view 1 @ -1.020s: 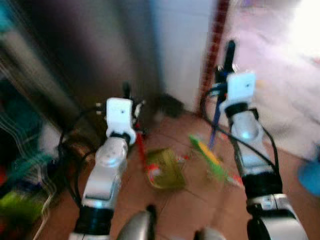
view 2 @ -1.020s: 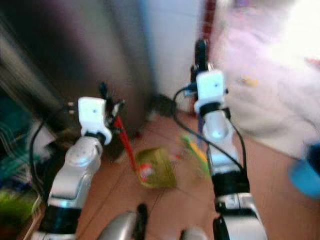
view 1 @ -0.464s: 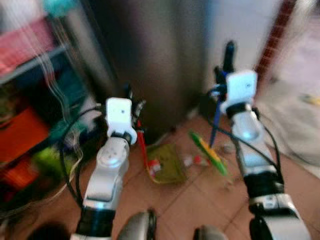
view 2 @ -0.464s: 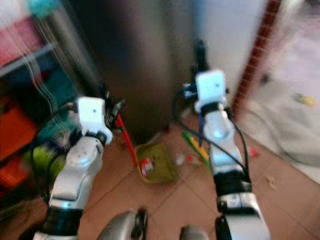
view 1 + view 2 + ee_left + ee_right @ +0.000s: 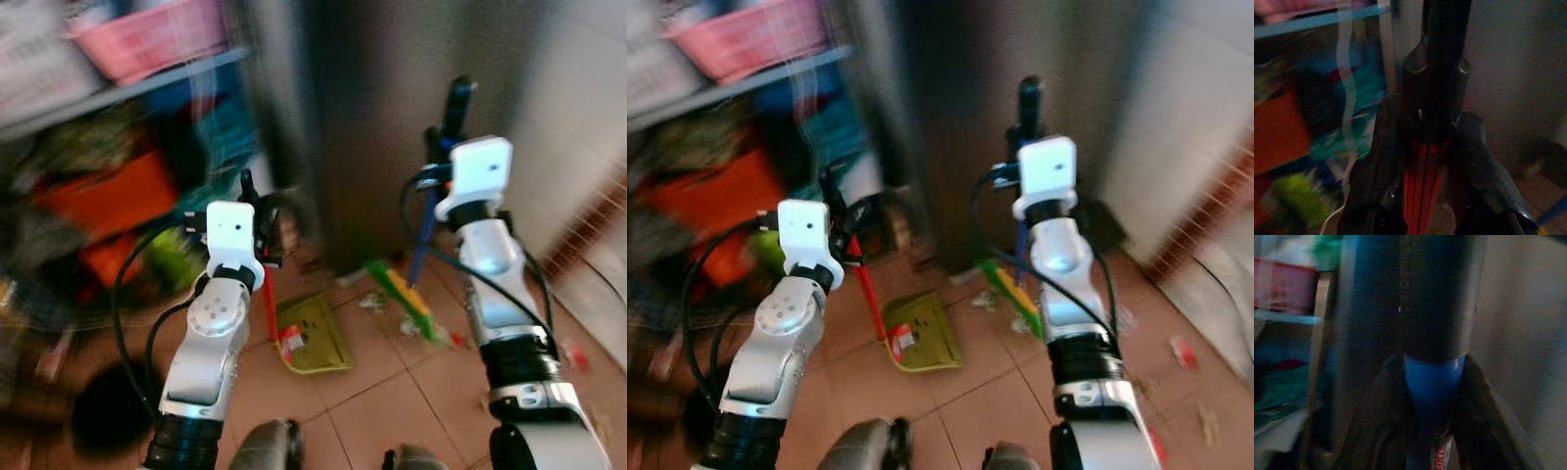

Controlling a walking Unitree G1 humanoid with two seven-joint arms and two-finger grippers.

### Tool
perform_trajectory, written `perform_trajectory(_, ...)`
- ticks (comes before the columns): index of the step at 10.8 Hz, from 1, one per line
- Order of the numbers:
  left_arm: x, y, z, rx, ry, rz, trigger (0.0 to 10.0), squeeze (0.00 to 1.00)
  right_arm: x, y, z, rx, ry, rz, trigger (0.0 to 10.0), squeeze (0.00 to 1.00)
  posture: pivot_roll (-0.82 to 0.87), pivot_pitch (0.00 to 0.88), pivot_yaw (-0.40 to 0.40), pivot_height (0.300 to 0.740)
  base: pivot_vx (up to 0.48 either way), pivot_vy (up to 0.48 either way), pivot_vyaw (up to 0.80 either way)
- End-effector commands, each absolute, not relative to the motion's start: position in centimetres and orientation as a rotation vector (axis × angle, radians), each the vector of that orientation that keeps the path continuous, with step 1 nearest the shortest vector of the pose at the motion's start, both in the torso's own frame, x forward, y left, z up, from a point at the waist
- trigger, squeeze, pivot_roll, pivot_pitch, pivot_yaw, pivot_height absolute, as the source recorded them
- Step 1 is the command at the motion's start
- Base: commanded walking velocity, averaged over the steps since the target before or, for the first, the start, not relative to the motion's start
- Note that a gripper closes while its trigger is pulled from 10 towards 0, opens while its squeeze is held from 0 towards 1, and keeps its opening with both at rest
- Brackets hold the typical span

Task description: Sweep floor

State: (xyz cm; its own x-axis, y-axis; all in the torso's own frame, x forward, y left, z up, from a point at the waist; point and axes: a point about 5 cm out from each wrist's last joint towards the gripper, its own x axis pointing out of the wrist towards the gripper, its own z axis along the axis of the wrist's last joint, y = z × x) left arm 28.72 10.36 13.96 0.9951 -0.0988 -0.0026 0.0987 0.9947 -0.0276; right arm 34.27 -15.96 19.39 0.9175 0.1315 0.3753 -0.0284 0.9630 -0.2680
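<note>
My left gripper (image 5: 261, 210) is shut on the red handle (image 5: 269, 307) of an olive-green dustpan (image 5: 313, 336), which rests on the tiled floor between my arms. In the left wrist view the black fingers (image 5: 1380, 161) clamp the red handle (image 5: 1422, 192) below its black grip. My right gripper (image 5: 442, 139) is shut on the blue handle (image 5: 421, 251) of a broom. Its green and yellow head (image 5: 402, 298) lies on the floor just right of the dustpan. In the right wrist view the fingers (image 5: 1382, 423) close around the blue handle (image 5: 1433, 391).
A dark tall cabinet (image 5: 392, 108) stands straight ahead. To the left is a shelf (image 5: 147, 83) with a pink basket (image 5: 157, 34) and an orange bin (image 5: 103, 206). Small scraps of litter (image 5: 1181, 352) lie on the tiles at right, by a white wall (image 5: 588, 117).
The whole view has swung to the left: the bright doorway at right is gone and the cluttered shelf has come in. Both grippers keep their hold on dustpan and broom.
</note>
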Motion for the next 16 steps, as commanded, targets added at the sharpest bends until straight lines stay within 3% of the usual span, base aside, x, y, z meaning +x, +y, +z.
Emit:
perform_trajectory(1, 28.7, 11.0, 15.1, -0.057, -0.056, -0.050, 10.0, 0.00, 34.2, -14.9, 21.0, -0.252, -0.485, 0.110, 10.0, 0.00, -0.02, 0.079, 0.084, 0.740, 0.000, 0.000, 0.00)
perform_trajectory(5, 29.4, 12.0, 12.7, -0.081, 0.019, -0.015, 10.0, 0.00, 34.3, -14.2, 20.9, -0.274, -0.484, 0.129, 10.0, 0.00, -0.02, 0.091, 0.080, 0.740, 0.000, 0.000, 0.00)
perform_trajectory(12, 31.1, 9.9, 11.3, -0.073, -0.011, -0.059, 10.0, 0.00, 34.6, -12.6, 22.2, -0.340, -0.566, 0.167, 10.0, 0.00, -0.05, 0.109, 0.080, 0.740, 0.000, 0.000, 0.00)
perform_trajectory(16, 31.5, 10.5, 10.6, -0.086, -0.005, -0.029, 10.0, 0.00, 33.1, -8.8, 17.0, -0.221, -0.382, 0.462, 10.0, 0.00, -0.05, 0.107, 0.069, 0.740, 0.000, 0.000, 0.00)
